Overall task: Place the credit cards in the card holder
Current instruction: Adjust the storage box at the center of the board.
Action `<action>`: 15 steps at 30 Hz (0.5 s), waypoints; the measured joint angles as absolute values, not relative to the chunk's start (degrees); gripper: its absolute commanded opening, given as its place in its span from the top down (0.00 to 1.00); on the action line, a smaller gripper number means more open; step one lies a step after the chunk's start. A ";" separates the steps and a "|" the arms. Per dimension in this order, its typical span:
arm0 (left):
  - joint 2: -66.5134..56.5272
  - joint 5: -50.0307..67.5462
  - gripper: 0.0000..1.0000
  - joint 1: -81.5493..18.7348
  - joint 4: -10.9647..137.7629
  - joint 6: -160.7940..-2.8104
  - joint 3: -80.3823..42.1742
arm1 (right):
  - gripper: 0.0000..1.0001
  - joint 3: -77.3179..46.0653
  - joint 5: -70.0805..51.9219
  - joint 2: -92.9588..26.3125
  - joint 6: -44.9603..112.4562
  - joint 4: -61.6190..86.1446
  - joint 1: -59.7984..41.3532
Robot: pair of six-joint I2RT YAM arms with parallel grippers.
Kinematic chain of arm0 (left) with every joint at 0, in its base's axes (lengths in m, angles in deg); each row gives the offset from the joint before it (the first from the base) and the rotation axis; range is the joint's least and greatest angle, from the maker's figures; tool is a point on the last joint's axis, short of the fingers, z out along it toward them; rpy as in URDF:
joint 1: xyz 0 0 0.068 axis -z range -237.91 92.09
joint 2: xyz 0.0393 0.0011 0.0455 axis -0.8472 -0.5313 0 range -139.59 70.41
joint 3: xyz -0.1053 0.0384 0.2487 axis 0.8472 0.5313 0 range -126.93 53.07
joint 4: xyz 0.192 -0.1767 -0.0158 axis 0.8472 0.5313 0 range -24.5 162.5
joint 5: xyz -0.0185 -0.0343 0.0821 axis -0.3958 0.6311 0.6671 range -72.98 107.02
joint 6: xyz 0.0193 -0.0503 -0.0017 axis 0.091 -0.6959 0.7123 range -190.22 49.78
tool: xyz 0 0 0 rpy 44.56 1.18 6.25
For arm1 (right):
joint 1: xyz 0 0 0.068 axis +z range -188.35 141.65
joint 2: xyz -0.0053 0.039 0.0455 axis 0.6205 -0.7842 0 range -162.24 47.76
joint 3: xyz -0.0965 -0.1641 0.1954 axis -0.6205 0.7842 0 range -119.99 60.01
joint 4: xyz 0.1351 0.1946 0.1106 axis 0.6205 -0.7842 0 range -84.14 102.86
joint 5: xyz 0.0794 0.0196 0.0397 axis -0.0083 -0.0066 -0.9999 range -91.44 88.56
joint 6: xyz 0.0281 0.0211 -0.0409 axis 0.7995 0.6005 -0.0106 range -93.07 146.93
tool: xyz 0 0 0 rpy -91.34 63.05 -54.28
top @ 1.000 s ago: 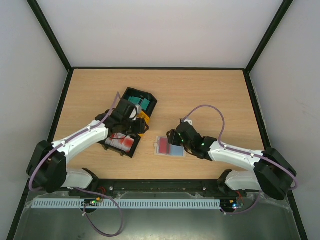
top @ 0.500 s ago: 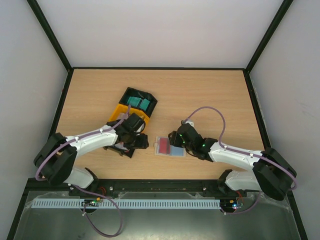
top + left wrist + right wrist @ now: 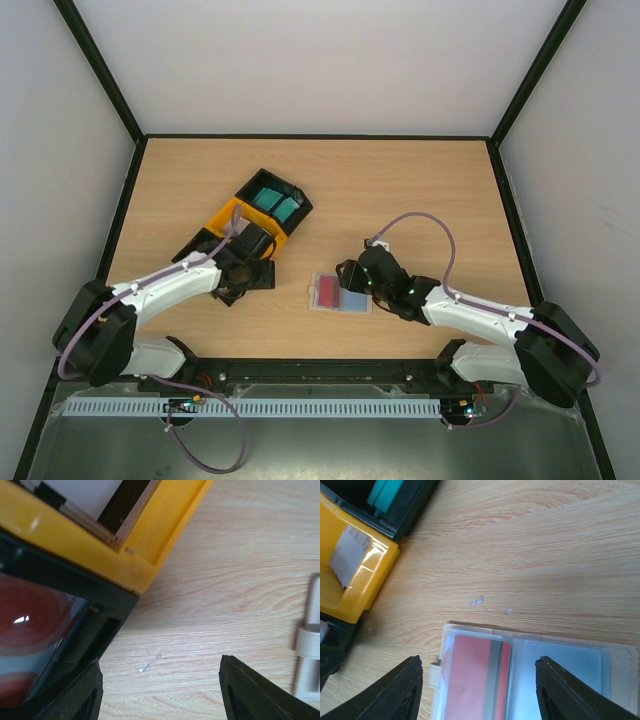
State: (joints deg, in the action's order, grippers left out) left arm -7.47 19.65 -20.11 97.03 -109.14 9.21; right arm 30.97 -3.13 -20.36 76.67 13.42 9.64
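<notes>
The beige card holder [image 3: 341,297] lies open on the table, a red card [image 3: 326,293] in its left sleeve and a pale blue card [image 3: 354,300] in its right. My right gripper [image 3: 352,277] is open and empty just above it; in the right wrist view the holder [image 3: 620,655] with its red card [image 3: 475,680] lies between my fingers [image 3: 395,690]. My left gripper [image 3: 250,270] is open and empty, low over the wood beside the bins. A red-marked card [image 3: 30,635] lies in a black bin and a white card [image 3: 90,492] in the yellow bin.
A row of three joined bins stands left of centre: a far black bin [image 3: 272,200] with teal cards, a yellow bin [image 3: 238,220], and a near black bin [image 3: 222,283] mostly hidden under my left arm. A white part [image 3: 310,645] shows at the left wrist view's right edge.
My left gripper swung right off the near black bin, then back left and lower beside it. The row of bins shifted and turned slightly. The right arm barely moved.
</notes>
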 measured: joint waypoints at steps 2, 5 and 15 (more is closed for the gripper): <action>-6.08 19.61 0.32 -20.28 96.62 -108.05 9.08 | 0.39 30.97 -3.15 -19.46 76.67 13.42 9.59; -4.70 18.98 0.28 -20.26 96.24 -105.90 7.55 | 0.39 30.97 -3.26 -18.20 76.63 13.35 9.48; -8.81 21.82 0.00 -20.50 94.04 -98.30 -10.83 | 0.39 30.97 -4.12 -12.16 74.88 11.69 7.39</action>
